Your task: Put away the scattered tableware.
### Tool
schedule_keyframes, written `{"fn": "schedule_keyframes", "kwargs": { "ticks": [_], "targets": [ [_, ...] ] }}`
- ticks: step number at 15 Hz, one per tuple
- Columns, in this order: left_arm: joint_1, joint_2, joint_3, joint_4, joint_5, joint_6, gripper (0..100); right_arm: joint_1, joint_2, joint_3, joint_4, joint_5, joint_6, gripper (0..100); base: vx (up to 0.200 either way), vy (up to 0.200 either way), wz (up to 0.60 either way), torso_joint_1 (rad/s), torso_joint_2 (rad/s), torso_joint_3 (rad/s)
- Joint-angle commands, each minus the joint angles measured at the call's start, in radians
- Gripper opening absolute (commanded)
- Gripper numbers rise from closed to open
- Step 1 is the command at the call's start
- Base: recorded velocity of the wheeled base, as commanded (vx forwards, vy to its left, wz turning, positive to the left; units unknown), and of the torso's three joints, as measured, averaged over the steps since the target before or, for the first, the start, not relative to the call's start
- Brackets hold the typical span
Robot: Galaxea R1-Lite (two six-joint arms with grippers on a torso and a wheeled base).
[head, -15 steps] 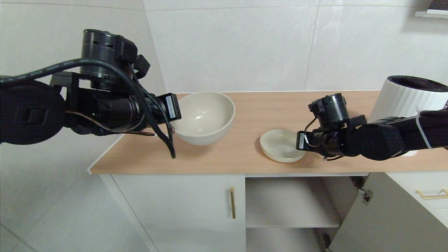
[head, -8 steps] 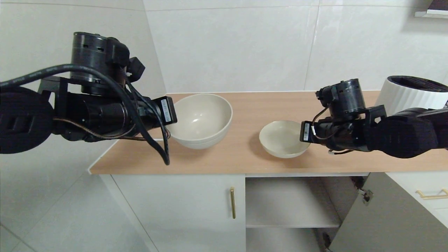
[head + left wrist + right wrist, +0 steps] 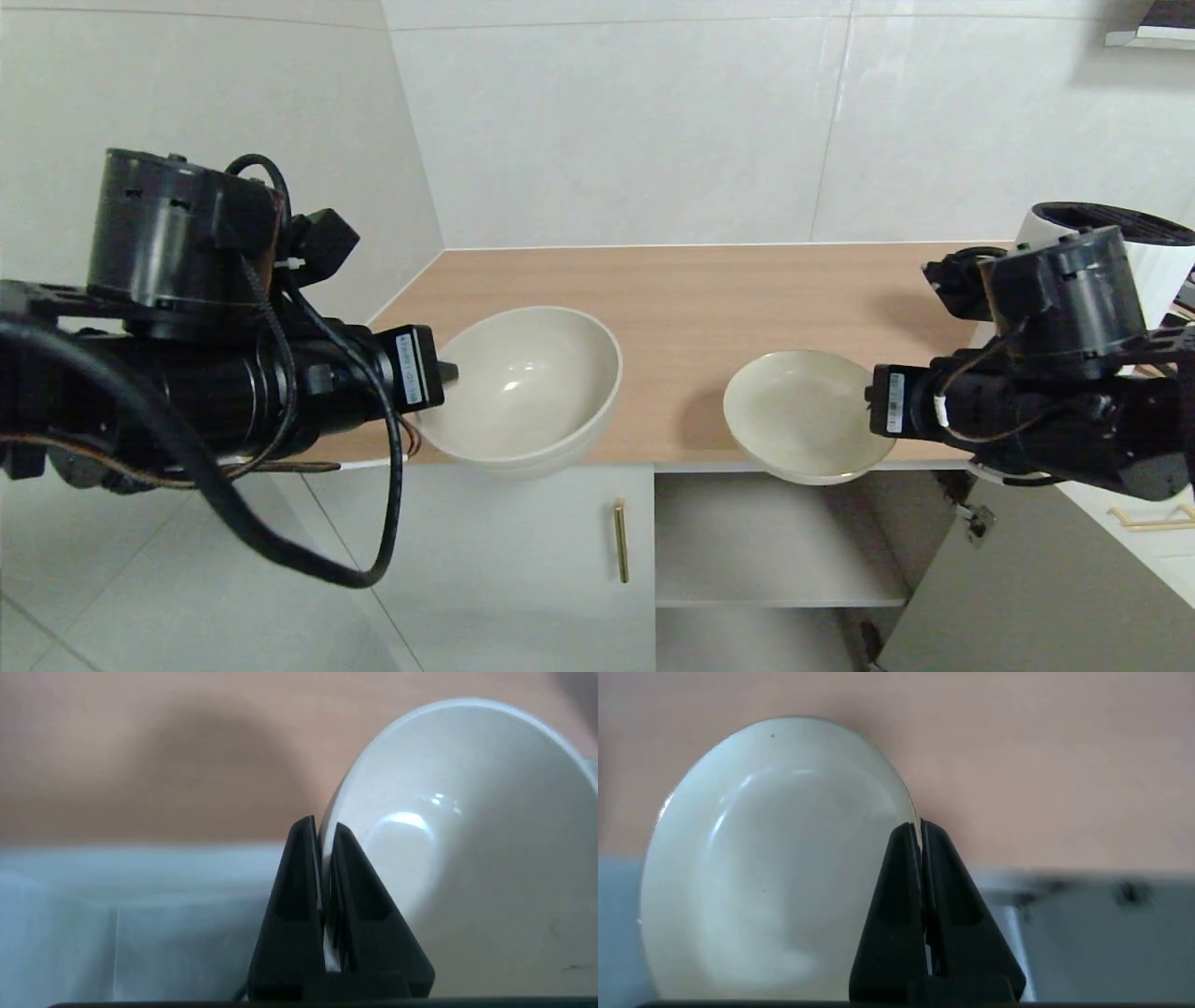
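My left gripper (image 3: 446,371), at the middle left of the frame, is pinched tight on the rim of the big bowl (image 3: 527,387). My right gripper (image 3: 873,399), at the middle right, is pinched tight on the rim of the small dish (image 3: 803,415). Both are held over the front edge of the wooden counter (image 3: 691,299). A white ribbed pot (image 3: 1158,257) stands far right.

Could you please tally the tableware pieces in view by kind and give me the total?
deep bowl: 1, gripped at its rim by the left gripper
shallow dish: 1, gripped at its rim by the right gripper
Total: 2
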Motion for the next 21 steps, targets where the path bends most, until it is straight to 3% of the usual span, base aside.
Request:
{"fn": "schedule_keyframes", "kwargs": {
  "ticks": [1, 2, 4, 6, 21],
  "targets": [
    [-0.024, -0.062, 0.090, 0.003, -0.002, -0.003, 0, 0.044, -0.109, 0.097, 0.000, -0.006, -0.002, 0, 0.000, 0.000, 0.00, 0.000, 0.00, 0.000],
    [-0.035, -0.095, 0.169, 0.003, -0.020, -0.003, 0, 0.076, -0.147, 0.168, 0.002, -0.008, 0.004, 0, 0.000, 0.000, 0.00, 0.000, 0.00, 0.000],
    [-0.035, -0.128, 0.240, 0.001, -0.094, -0.006, 0, 0.079, -0.166, 0.254, 0.000, -0.008, 0.030, 0, 0.000, 0.000, 0.00, 0.000, 0.00, 0.000],
    [-0.036, -0.137, 0.260, -0.001, -0.123, -0.021, 0, 0.082, -0.163, 0.317, 0.000, -0.006, 0.034, 0, 0.000, 0.000, 0.00, 0.000, 0.00, 0.000],
    [-0.047, -0.102, 0.261, -0.020, -0.124, -0.021, 0, 0.110, -0.083, 0.355, 0.000, -0.005, 0.031, 0, 0.000, 0.000, 0.00, -0.128, 0.43, 0.299]
  ]
}}
